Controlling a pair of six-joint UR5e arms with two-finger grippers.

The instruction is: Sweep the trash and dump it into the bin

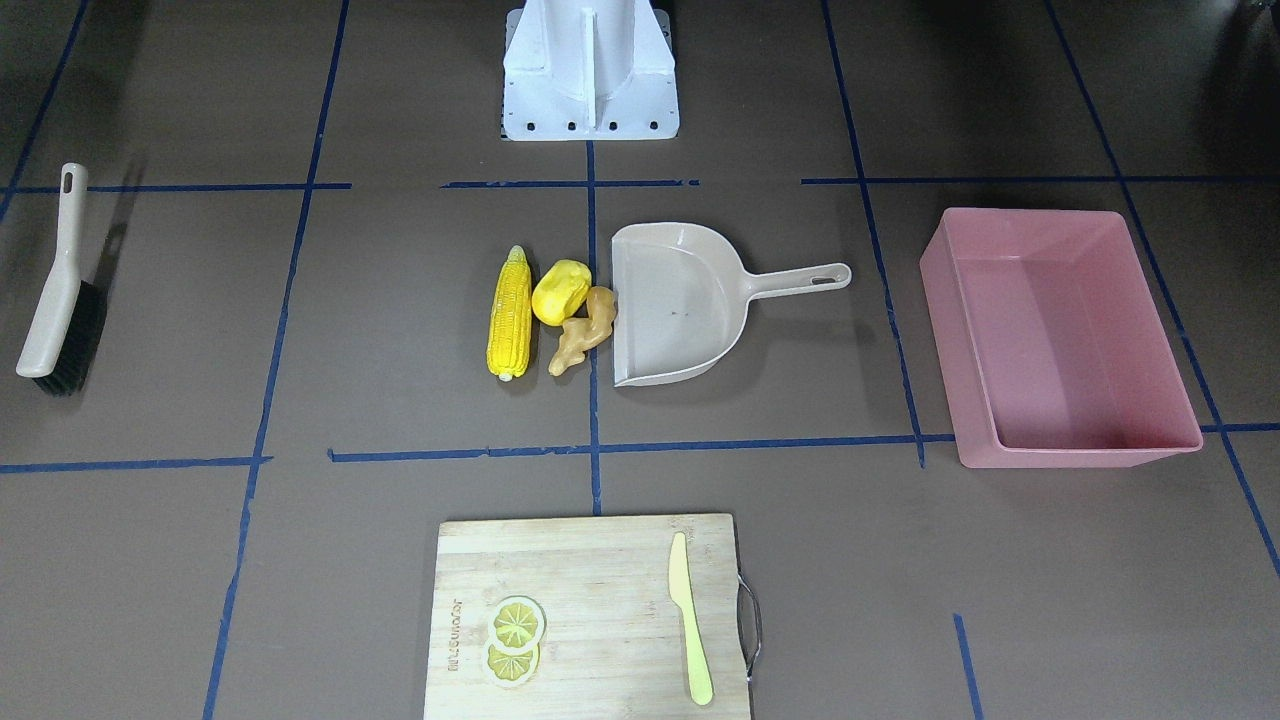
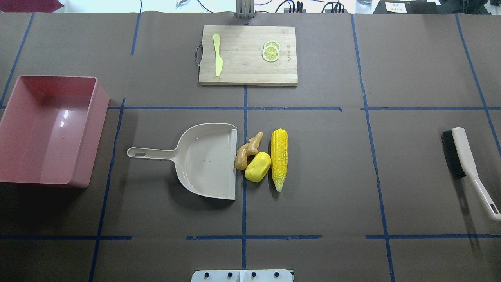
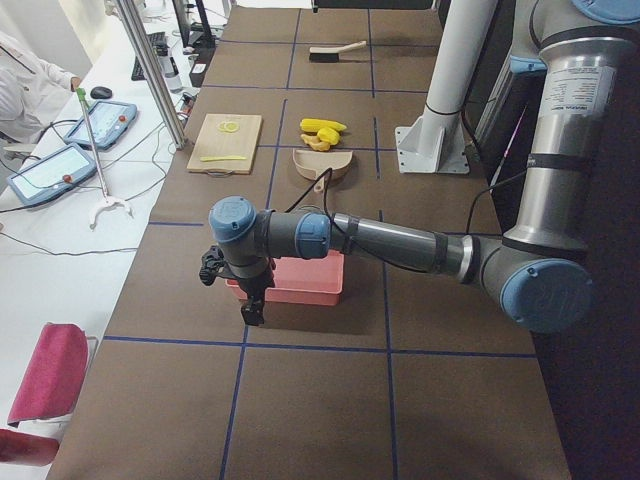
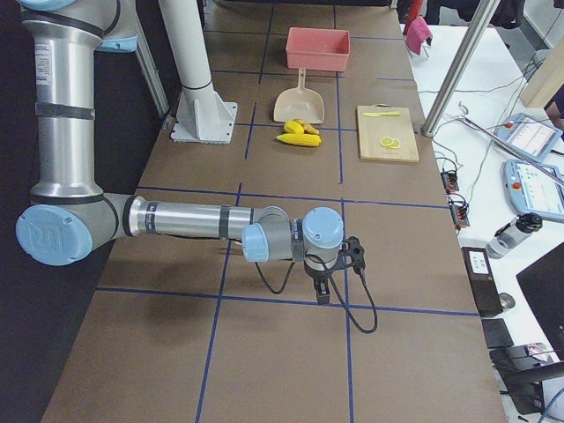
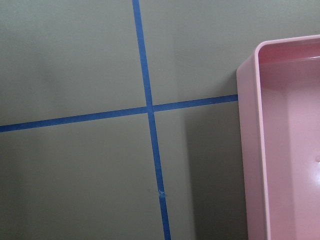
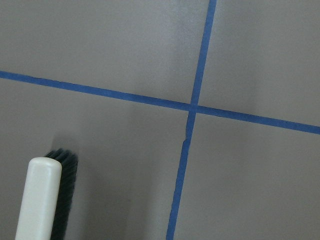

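The trash lies mid-table: a yellow corn cob [image 2: 279, 158], a rounded yellow lump [image 2: 258, 167] and a tan ginger root [image 2: 247, 150], which touches the open lip of a beige dustpan [image 2: 203, 160]. The pink bin [image 2: 98, 117] stands empty at the table's left end. A beige hand brush [image 2: 464, 164] lies at the right end. My left gripper [image 3: 250, 305] hangs by the bin's near end [image 3: 300, 290]; I cannot tell if it is open or shut. My right gripper [image 4: 324, 291] hovers over bare table near the brush tip [image 6: 42, 200]; its state cannot be told either.
A wooden cutting board [image 2: 246, 74] at the far middle carries two lemon slices [image 2: 271, 51] and a pale yellow-green knife [image 2: 217, 55]. The white robot base [image 1: 590, 70] stands at the near edge. Blue tape lines grid the brown table.
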